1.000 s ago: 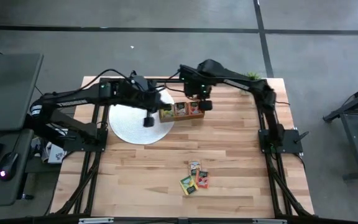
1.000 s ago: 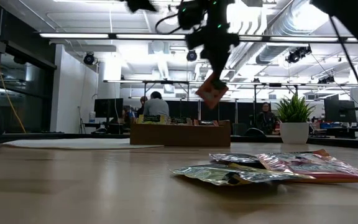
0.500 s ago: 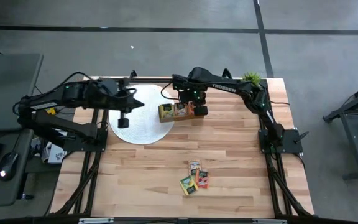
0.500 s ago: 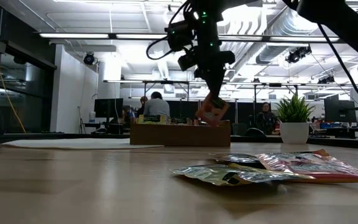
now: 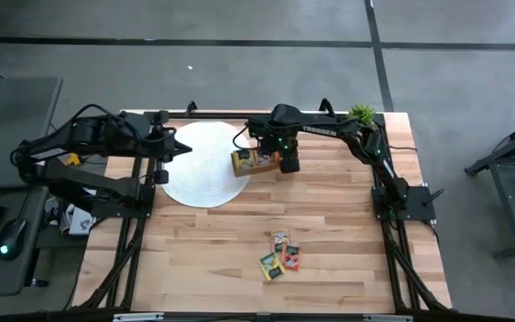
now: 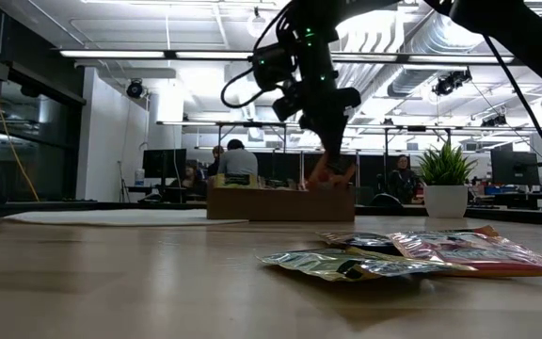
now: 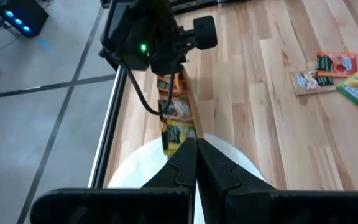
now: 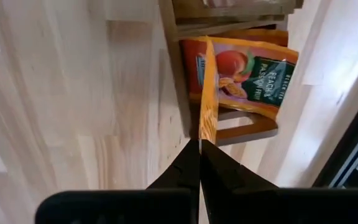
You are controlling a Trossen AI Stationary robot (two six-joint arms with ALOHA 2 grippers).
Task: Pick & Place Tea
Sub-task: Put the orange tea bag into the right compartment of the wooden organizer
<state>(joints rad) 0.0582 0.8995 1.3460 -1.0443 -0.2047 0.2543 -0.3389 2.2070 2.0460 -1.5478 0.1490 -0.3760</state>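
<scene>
The wooden three-compartment tray (image 5: 237,167) stands at the right rim of a round white mat (image 5: 195,165), with packets upright in its compartments. My right gripper (image 5: 288,164) hangs over the tray's right end, shut on a red-orange tea packet (image 8: 206,87). In the right wrist view a matching peach packet (image 8: 247,73) leans in that same compartment. Several loose tea packets (image 5: 280,255) in green, yellow and red lie flat near the table's near edge. My left gripper (image 5: 161,176) is shut and holds nothing, over the mat's left part. My right gripper pinches the red-orange packet between its two fingers at the packet's upper edge (image 8: 206,132), coming from above and pointing down. The packet hangs upright below the fingers, seen edge-on. Its lower part reaches down to the tray's right-end compartment (image 6: 332,177).
A potted plant (image 5: 361,112) stands at the far right corner. Bare wood lies between the tray and the loose packets (image 6: 393,252). To the table's left stands a desk with a keyboard and a mouse (image 5: 7,240). People sit in the room behind (image 6: 236,160).
My right gripper came down with the red-orange packet, from well above the tray to the rim of its right-end compartment, and stayed shut on it. My left arm drew back from beside the tray toward the table's left edge.
</scene>
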